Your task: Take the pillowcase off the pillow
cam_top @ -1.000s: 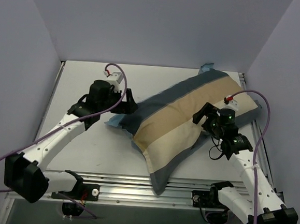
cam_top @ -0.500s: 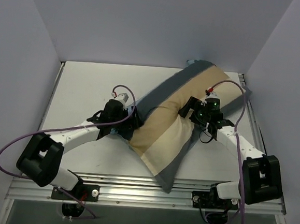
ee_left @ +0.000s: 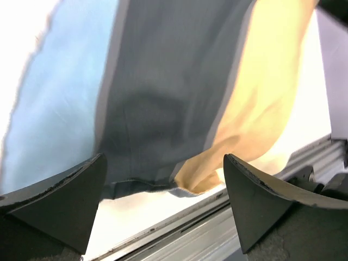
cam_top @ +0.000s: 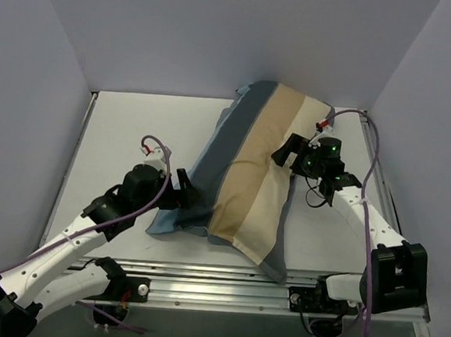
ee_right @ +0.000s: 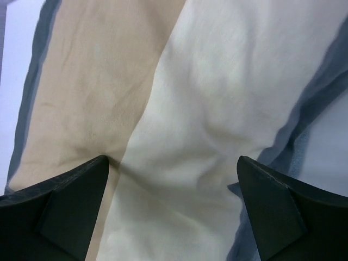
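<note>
**On the desk, a cover waiting to be gripped**

At the cover's left edge, the left claw (ee_left: 163, 157) is spread wide and grasps nothing. Slate-blue cloth fills the gap ahead of it, but neither finger pinches it. Across the bundle, the right claw (ee_right: 173, 159) is likewise released. It hangs over the tan and cream stripes, and I cannot tell whether it touches them.

Between the two lies the large, soft, slate-blue pillowcase (cam_top: 249, 170) with its broad tan and cream bands. It runs slantwise from the far middle of the white desk (cam_top: 127, 129) down to the near edge. The pillow is wholly inside it, none of it showing, given away only by the plump swell. A flatter, slack flap trails out by the left claw, and I take that to be the open end.

To my eye the job now is getting a hold. The left claw should close on that loose flap alone, taking cloth and no stuffing. The right claw should bear down on the swell, so that the filling stays put while the cover is drawn off lengthwise.

Round about, the near corner of the cover overlaps the metal rail (cam_top: 224, 282) and might catch there. The lilac walls (cam_top: 220, 35) crowd the far end and the right arm, leaving little room to swing.
</note>
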`<state>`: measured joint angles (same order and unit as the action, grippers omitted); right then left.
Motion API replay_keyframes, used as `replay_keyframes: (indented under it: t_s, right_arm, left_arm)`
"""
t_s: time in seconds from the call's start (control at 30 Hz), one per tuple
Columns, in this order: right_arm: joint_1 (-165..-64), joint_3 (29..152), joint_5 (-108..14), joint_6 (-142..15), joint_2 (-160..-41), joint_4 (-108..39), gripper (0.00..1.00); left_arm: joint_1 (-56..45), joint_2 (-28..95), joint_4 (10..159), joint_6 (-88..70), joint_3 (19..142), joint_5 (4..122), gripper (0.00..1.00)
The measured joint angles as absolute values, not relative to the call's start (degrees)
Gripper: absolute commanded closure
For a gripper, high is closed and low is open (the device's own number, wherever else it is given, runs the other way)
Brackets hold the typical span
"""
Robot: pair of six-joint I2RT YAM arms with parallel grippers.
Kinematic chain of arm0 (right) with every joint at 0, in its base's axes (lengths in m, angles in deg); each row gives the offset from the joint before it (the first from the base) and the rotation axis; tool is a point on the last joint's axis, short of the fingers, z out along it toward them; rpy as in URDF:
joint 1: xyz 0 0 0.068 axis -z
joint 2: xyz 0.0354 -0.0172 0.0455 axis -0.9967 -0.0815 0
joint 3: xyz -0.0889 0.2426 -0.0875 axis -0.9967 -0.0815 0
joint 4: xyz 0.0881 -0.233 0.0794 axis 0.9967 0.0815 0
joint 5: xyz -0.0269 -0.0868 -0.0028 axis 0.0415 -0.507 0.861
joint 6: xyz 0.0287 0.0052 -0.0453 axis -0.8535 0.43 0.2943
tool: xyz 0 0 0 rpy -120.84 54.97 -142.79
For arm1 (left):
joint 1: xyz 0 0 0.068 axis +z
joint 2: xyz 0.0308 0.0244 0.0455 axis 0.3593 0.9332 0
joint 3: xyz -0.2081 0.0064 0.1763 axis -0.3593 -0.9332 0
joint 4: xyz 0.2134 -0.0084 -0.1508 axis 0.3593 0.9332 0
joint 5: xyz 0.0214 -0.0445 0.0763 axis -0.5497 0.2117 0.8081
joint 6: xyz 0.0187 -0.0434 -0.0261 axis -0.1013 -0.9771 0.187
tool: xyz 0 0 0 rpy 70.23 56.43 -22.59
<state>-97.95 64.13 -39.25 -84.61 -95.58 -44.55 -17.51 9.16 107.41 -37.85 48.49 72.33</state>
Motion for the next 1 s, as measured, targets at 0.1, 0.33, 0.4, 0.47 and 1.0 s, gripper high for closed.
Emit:
replay_keyframes:
  t_s: [0.1,0.33,0.4,0.47,1.0]
  right_arm:
    - [-93.51,64.09,-38.47,-84.96,-92.65,-43.53,0.0]
    - [-88.79,63.47,-35.69,-87.28,-91.93,-45.1,0.0]
    - [-88.79,62.75,-34.05,-88.44,-93.55,-46.7,0.0]
    - [-88.81,61.83,-32.06,-89.55,-96.26,-49.27,0.0]
    - [-89.58,54.69,-18.53,-95.01,-111.21,-74.04,0.97]
  left_arm:
    - [-17.27,9.84,112.17,-35.47,57.08,76.07,0.06]
    - [-12.68,24.96,112.26,-29.02,72.58,76.79,0.06]
    - [-11.56,31.06,111.28,-27.71,74.66,75.91,0.06]
    - [-10.8,37.16,110.64,-26.59,76.01,75.06,0.06]
    - [-9.86,50.97,98.64,-27.73,70.9,68.46,0.05]
